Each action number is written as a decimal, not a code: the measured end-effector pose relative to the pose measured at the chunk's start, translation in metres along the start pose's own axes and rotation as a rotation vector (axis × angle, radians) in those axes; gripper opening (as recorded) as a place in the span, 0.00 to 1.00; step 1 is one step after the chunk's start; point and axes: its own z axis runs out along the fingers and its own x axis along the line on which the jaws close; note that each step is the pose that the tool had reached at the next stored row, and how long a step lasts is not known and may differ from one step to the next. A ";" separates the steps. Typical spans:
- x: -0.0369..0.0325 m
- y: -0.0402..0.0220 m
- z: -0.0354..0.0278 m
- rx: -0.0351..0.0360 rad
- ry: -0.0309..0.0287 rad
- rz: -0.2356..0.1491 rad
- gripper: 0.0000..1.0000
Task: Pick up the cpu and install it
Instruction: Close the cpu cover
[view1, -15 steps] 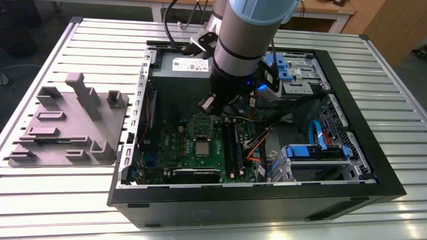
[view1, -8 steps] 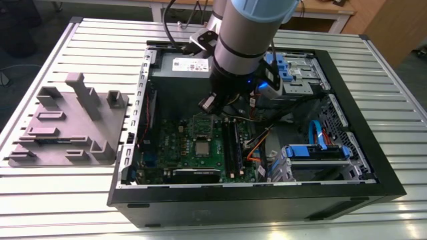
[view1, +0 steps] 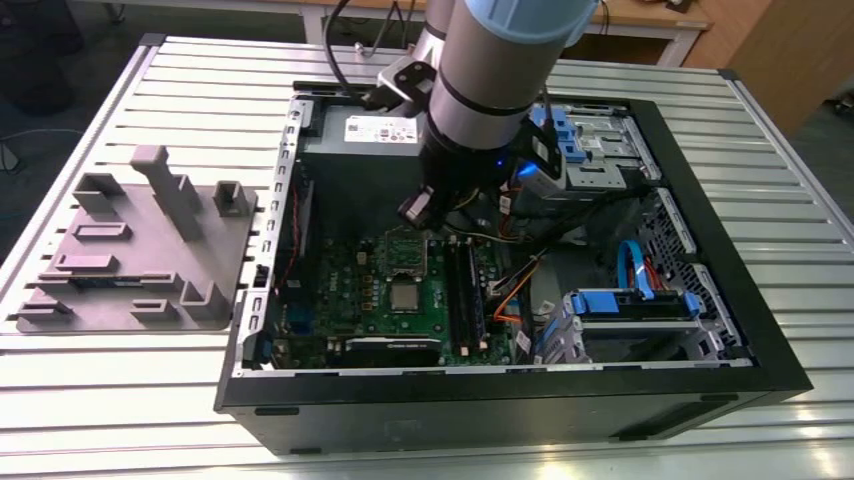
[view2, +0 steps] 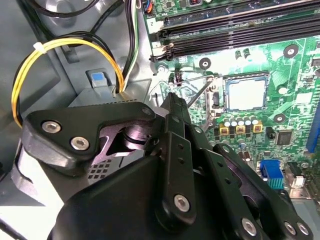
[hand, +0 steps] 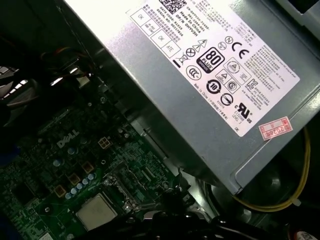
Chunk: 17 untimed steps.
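Colour rundown: the cpu (view2: 246, 94) is pale silver-grey and the board (view2: 295, 75) is bright green, with small yellow squares on it. The power supply (hand: 215, 75) is plain grey, with a white label covered in black symbols, plus one red sticker. The cable loop (view2: 30, 65) is yellow. The gripper (view2: 172, 100) is matte black with shiny silver screw heads. The case (view1: 534, 400) is black, the drive caddies (view1: 627, 300) blue, the tray (view1: 147, 240) flat grey, and the table (view1: 134, 400) pale ribbed metal, basically stripes.

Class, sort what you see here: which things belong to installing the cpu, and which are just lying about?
Belong to the job:
cpu, lying in the green board's socket; silvery socket frame; end effector, over the board.

Just lying about:
grey tray beside the case; grey labelled box; yellow cables; blue drive brackets.
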 end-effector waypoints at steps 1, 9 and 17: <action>0.0005 -0.0004 -0.0002 -0.0002 0.0006 -0.003 0.10; 0.0055 -0.0048 -0.0013 -0.0015 0.0040 -0.022 0.10; 0.0113 -0.0099 -0.0027 -0.0024 0.0064 -0.036 0.10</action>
